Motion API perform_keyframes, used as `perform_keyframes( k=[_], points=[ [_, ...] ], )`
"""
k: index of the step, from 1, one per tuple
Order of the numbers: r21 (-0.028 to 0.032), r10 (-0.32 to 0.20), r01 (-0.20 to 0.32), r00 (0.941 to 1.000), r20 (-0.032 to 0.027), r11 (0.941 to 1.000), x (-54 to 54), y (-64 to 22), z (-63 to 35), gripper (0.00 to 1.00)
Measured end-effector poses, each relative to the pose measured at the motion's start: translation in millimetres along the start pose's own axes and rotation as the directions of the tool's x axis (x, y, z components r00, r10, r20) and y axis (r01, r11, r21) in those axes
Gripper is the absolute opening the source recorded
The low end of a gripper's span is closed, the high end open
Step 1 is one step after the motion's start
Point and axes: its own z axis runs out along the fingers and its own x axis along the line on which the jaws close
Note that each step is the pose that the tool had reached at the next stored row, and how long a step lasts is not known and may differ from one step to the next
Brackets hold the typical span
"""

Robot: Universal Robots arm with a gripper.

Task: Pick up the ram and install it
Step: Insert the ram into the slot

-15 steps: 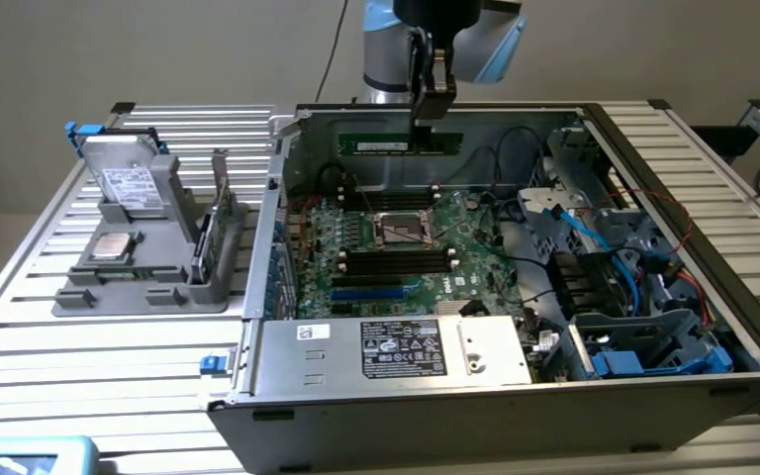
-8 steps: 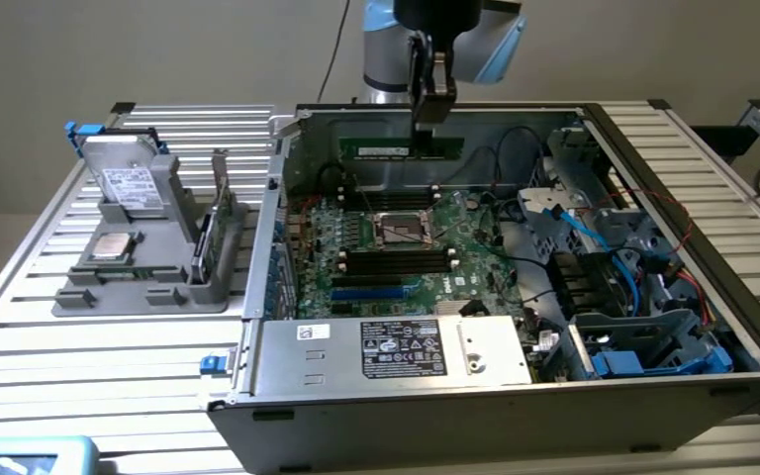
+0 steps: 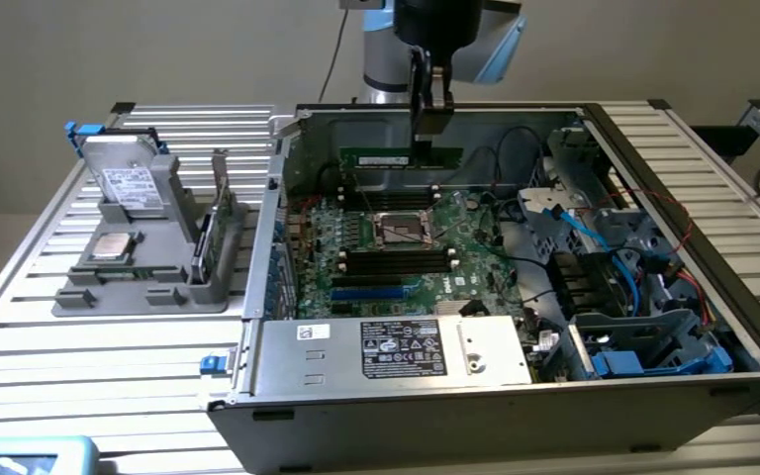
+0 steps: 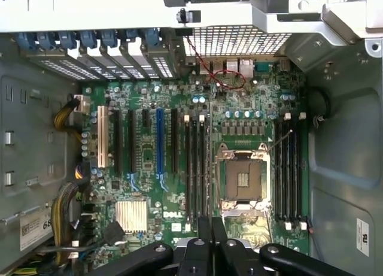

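Observation:
In the exterior view the ram (image 3: 380, 156), a narrow green stick, hangs level inside the open computer case, over the far part of the motherboard (image 3: 453, 223). My gripper (image 3: 430, 142) comes straight down from above and is shut on the stick's upper edge near its right end. The stick is held above the black memory slots (image 3: 377, 188) on the far side of the CPU socket (image 3: 404, 230). In the wrist view the dark fingers (image 4: 205, 243) stand close together, looking down on the socket (image 4: 242, 180) with memory slots (image 4: 197, 168) on both sides.
The case's metal walls (image 3: 288, 198) ring the board. A power supply (image 3: 394, 346) sits at the front, with drive bays and blue cables (image 3: 617, 287) at the exterior view's right. A grey holder (image 3: 142, 267) with a drive, a chip and an upright card stands to the left.

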Motion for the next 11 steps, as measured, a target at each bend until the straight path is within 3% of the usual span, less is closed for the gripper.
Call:
perform_keyframes(
  k=[11],
  points=[
    [0.0010,0.006,-0.006,1.0000,0.0002,1.0000,-0.8,-3.6,18.5,0.12]
  ],
)
